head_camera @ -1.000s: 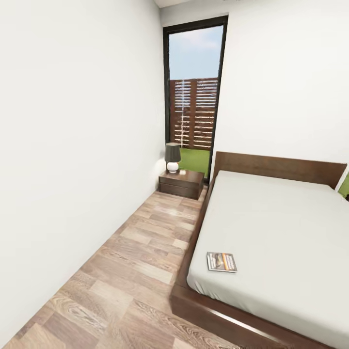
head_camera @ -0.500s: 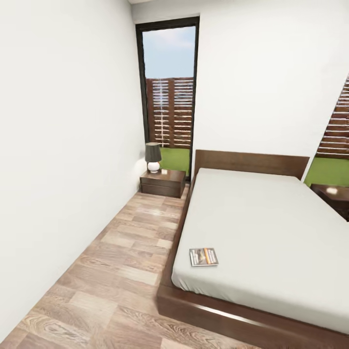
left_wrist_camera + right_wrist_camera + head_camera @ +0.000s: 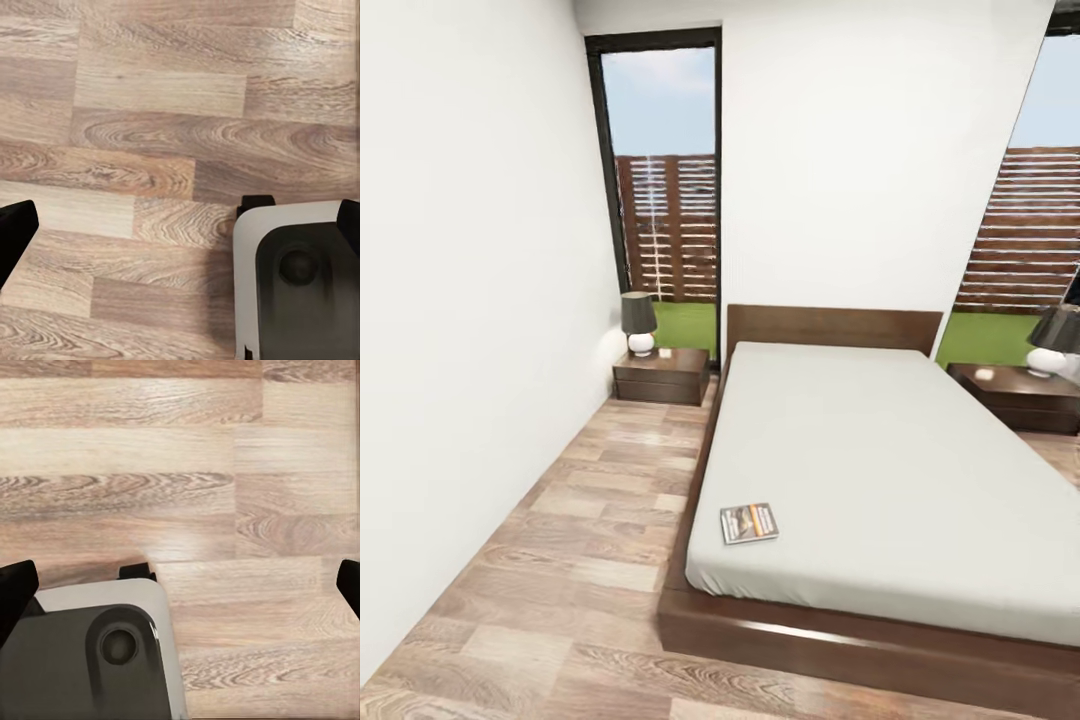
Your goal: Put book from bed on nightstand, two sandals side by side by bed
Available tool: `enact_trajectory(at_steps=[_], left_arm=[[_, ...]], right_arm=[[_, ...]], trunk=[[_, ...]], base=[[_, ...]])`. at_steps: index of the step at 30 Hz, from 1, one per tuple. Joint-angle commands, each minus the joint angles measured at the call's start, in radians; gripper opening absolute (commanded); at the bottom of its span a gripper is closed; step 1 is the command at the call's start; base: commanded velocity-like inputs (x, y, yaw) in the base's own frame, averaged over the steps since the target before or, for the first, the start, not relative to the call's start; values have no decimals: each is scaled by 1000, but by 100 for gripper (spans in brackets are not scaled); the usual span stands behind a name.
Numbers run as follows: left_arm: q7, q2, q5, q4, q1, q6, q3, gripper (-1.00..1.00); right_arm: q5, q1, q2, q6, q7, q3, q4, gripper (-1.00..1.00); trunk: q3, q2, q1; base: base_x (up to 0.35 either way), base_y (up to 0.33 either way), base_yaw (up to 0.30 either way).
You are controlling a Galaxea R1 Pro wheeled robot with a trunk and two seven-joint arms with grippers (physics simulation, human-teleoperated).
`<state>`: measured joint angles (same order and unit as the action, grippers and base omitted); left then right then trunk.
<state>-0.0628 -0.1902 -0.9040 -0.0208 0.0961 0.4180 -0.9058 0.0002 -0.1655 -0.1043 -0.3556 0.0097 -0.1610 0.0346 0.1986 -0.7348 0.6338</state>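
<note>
Approach the book (image 3: pixel 749 522) near the bed (image 3: pixel 880 470) corner; stop the base close. Both grippers hang spread over the floor (image 3: pixel 150 97), holding nothing.

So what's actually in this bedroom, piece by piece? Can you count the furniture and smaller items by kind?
Bed: 1
Nightstands: 2
Lamps: 2
Book: 1, lying on the mattress near the foot corner
Total: 6 things
</note>
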Motion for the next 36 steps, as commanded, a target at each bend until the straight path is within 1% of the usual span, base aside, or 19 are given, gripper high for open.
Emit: enact_trajectory(at_steps=[1, 10, 18, 26, 36], left_arm=[[-6, 0, -11, 0, 0, 2, -5, 100], [-6, 0, -9, -1, 1, 1, -6, 100], [-7, 0, -8, -1, 1, 1, -8, 100], [-8, 0, -7, -1, 1, 1, -8, 100], [-8, 0, -6, -1, 1, 2, -8, 100]], right_arm=[[0, -2, 0, -6, 1, -5, 3, 100], [0, -2, 3, -6, 1, -4, 3, 100], [0, -2, 6, -6, 1, -5, 2, 100], [0, -2, 5, -6, 1, -5, 2, 100], [0, -2, 5, -6, 1, -5, 2, 100]], trunk=[[2, -1, 0], [5, -1, 0], [6, -1, 0], [8, -1, 0], [12, -1, 0]], base=[[0, 0, -151], [3, 4, -84], [77, 88, -67], [142, 147, -206], [53, 54, -198]])
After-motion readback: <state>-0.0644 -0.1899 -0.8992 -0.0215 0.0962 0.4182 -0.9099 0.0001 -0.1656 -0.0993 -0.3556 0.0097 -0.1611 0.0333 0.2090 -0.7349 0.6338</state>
